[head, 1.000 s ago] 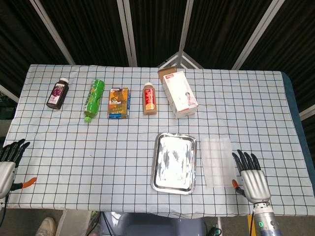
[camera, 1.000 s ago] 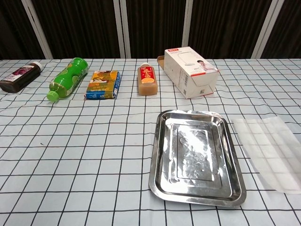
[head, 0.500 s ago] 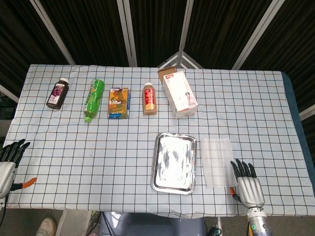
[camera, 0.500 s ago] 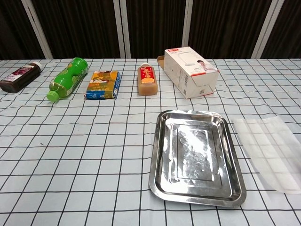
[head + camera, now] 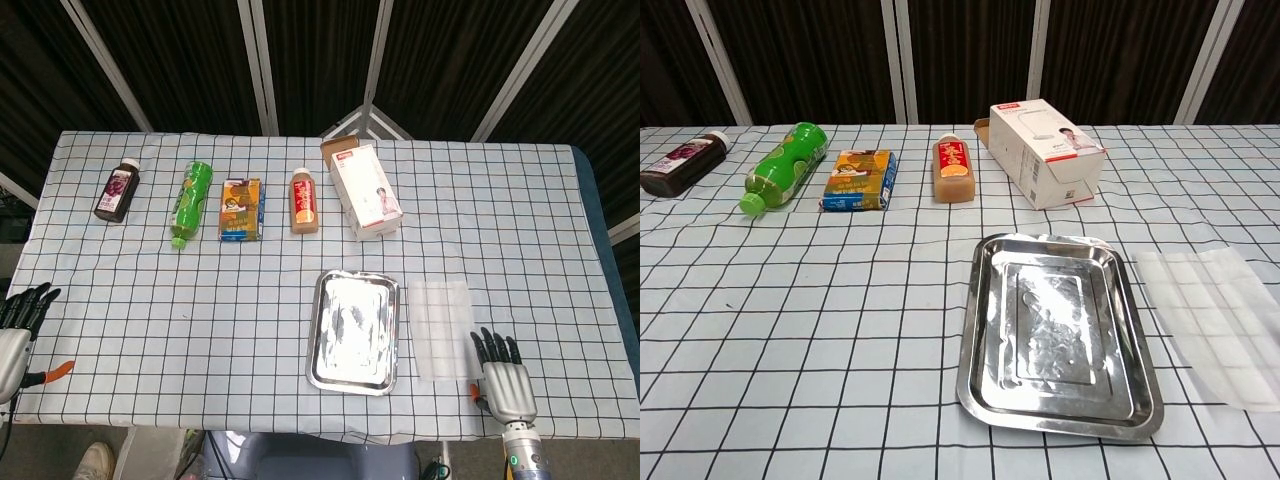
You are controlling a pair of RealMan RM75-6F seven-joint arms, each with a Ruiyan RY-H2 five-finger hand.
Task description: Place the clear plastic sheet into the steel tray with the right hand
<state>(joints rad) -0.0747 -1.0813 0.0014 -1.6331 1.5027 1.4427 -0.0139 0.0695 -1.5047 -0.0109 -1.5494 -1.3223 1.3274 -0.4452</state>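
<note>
The clear plastic sheet [image 5: 442, 328] [image 5: 1218, 322] lies flat on the checked cloth, just right of the steel tray [image 5: 322, 345] [image 5: 975, 370]. The tray holds nothing. My right hand [image 5: 503, 378] hovers at the table's front edge, just right of the sheet's near corner, fingers spread and holding nothing. My left hand [image 5: 17, 331] sits at the far left edge, fingers apart and empty. Neither hand shows in the chest view.
Along the back stand a dark juice bottle [image 5: 117, 190], a green bottle [image 5: 191, 202], a yellow carton [image 5: 241, 209], an orange-brown bottle [image 5: 303, 200] and a white box [image 5: 363, 189]. The table's right edge lies well beyond the sheet.
My right hand has come down close to the table top, beside the sheet. Sheet, tray and left hand have stayed put.
</note>
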